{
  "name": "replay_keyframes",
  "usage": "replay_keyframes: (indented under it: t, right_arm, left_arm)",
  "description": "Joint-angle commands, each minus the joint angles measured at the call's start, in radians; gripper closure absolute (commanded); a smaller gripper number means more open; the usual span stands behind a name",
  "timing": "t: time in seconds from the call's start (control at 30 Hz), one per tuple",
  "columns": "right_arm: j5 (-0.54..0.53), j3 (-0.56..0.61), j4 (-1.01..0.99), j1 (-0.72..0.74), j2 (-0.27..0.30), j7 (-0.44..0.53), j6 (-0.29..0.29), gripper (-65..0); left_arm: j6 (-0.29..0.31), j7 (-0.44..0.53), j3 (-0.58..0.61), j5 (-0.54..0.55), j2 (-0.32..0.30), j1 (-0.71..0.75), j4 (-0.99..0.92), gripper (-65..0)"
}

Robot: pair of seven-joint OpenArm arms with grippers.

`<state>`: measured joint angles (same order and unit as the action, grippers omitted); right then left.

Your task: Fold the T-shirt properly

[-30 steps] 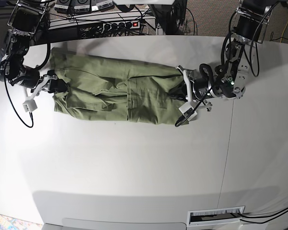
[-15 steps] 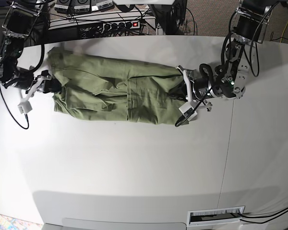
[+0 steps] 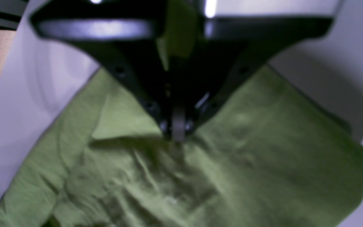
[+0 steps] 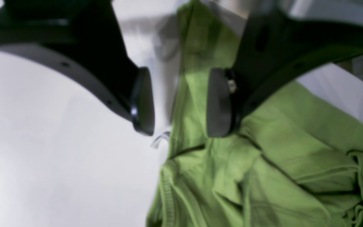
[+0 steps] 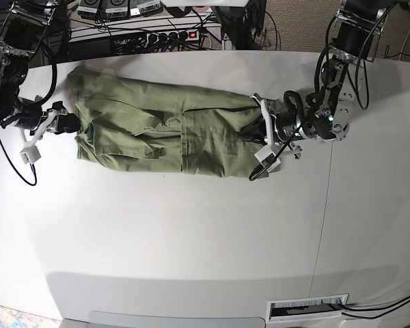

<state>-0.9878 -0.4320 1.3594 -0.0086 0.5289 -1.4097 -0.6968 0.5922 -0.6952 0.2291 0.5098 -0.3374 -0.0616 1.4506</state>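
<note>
White table (image 5: 191, 239) carried T-shirt (image 5: 157, 130) in long band | left gripper (image 3: 174, 132) clamped its hem end | right gripper (image 4: 176, 104) gaped empty beside opposite edge | advice: regrasp there, lift both ends level.

Setting: robotics lab. Evidence: white tabletop (image 5: 191, 239) with two mounted arms; power strip (image 5: 167, 35) and tangled cables (image 5: 260, 27) beyond the far edge; carpeted floor (image 5: 307, 20).

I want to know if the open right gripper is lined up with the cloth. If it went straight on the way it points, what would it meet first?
Most likely the T-shirt: the right gripper points at its near edge. Height above the table is unclear.
</note>
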Motion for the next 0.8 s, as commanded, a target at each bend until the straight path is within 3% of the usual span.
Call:
replay_keyframes:
  t: [0.0, 0.13, 0.3, 0.53, 0.77]
  right_arm:
    - [-0.013, -0.009, 0.013, 0.014, 0.023, 0.013, -0.001, -28.7]
    - [-0.005, -0.008, 0.013, 0.014, 0.007, 0.020, -0.001, -28.7]
    - [0.100, -0.008, 0.007, 0.014, -0.035, 0.057, -0.001, -28.7]
    - [0.094, -0.008, -0.080, 0.014, -0.039, 0.084, -0.001, -28.7]
    - [-0.003, -0.007, -0.201, 0.014, -0.039, 0.077, -0.001, -28.7]
  left_arm:
    - [-0.020, -0.090, 0.007, -0.088, -0.009, 0.010, -0.014, 0.0]
    - [-0.020, -0.090, 0.007, -0.087, -0.009, 0.009, -0.014, 0.0]
    - [-0.019, -0.090, 0.007, -0.087, -0.009, 0.009, -0.014, 0.0]
    - [-0.018, -0.089, 0.007, -0.087, -0.009, 0.009, -0.014, 0.0]
    - [-0.008, -0.073, 0.007, -0.087, -0.009, 0.009, -0.014, 0.0]
